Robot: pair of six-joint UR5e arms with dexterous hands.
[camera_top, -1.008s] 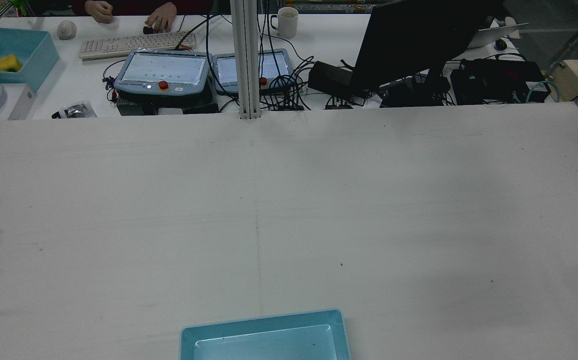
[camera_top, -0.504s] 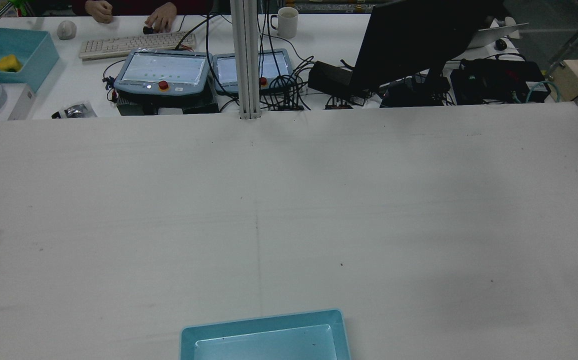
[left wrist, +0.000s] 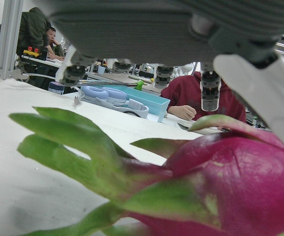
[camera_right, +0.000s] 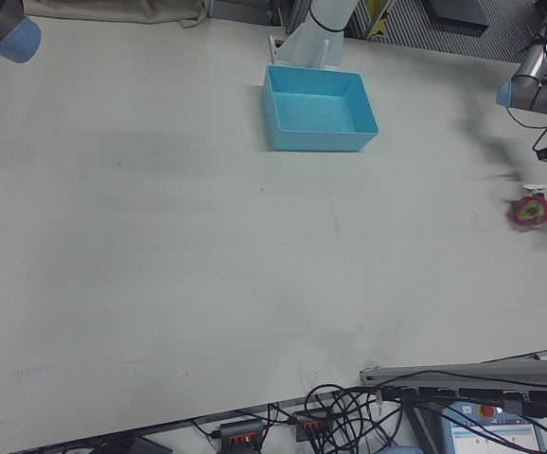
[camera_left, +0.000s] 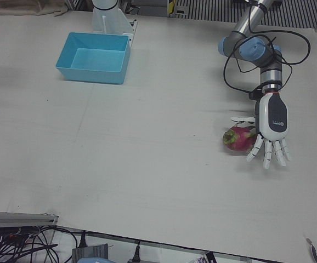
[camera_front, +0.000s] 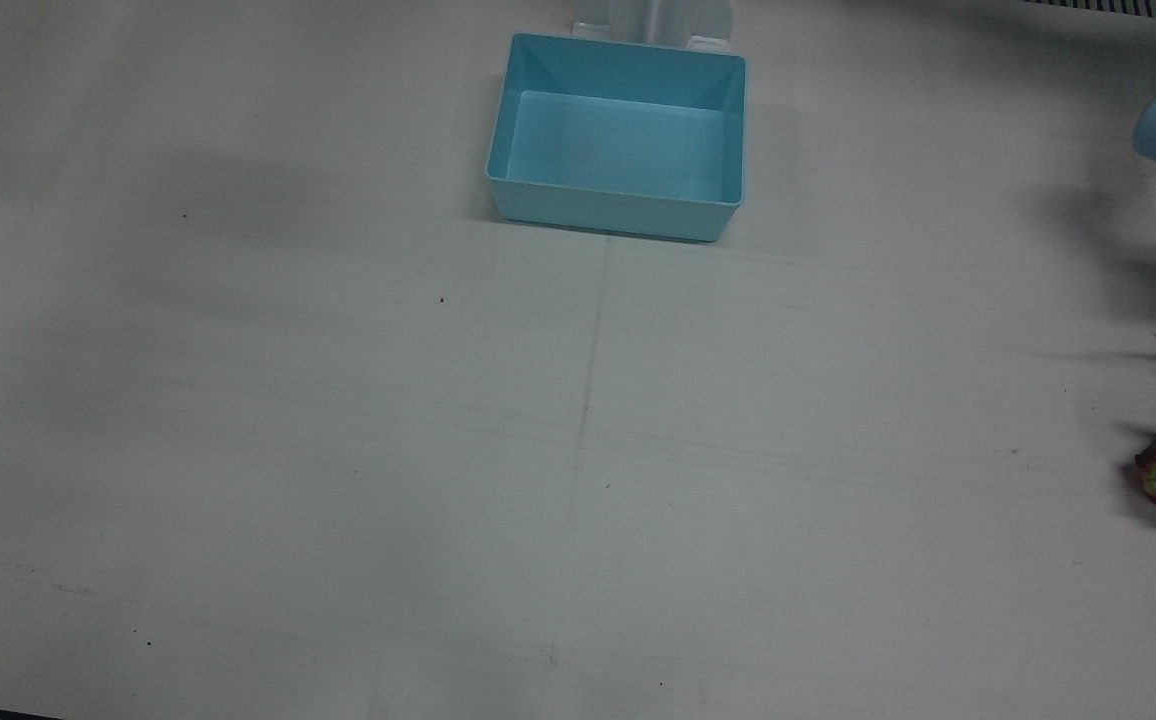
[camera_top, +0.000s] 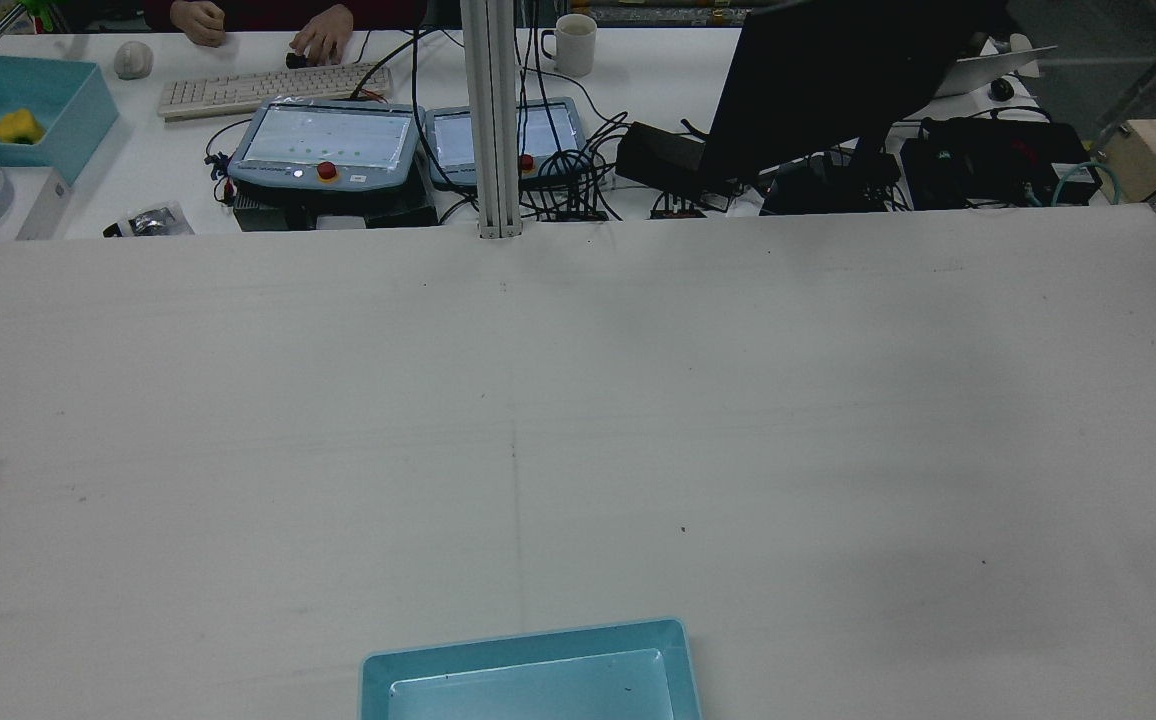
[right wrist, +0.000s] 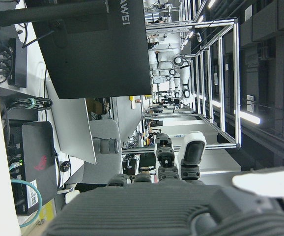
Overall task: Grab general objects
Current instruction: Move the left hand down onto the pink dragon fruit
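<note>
White table [camera_left: 147, 164] fills the station, mostly bare. Past its far edge in the rear view: a keyboard [camera_top: 273, 90], two teach pendants [camera_top: 328, 145], a mug [camera_top: 574, 43], a dark monitor [camera_top: 838, 80], and a person's hands [camera_top: 323, 35] at the keyboard.

Left hand [camera_left: 270, 129] hangs palm-down at the outer edge of the table's left half, fingers [camera_left: 267, 155] spread apart and pointing toward the operators' side. It holds nothing. Dragon fruit [camera_left: 238, 138] lies on the table just beside the hand, on its inboard side, under the thumb; whether the thumb or palm edge actually touches the fruit I cannot tell from the left-front view. The left hand view looks out from under the palm: pink fruit body [left wrist: 230, 182] and green scales fill the lower frame, fingertips [left wrist: 210, 93] hanging above it, not wrapped around it.

Blue bin [camera_left: 95, 57] sits well apart from the hand, near the pedestal at the table's robot side, nothing in it.

Right hand [right wrist: 181, 196]: seen only in its own camera, raised off the table, facing the monitor. Fingers [right wrist: 193, 155] look extended, nothing between them, but how wide the spread is I cannot tell.
</note>
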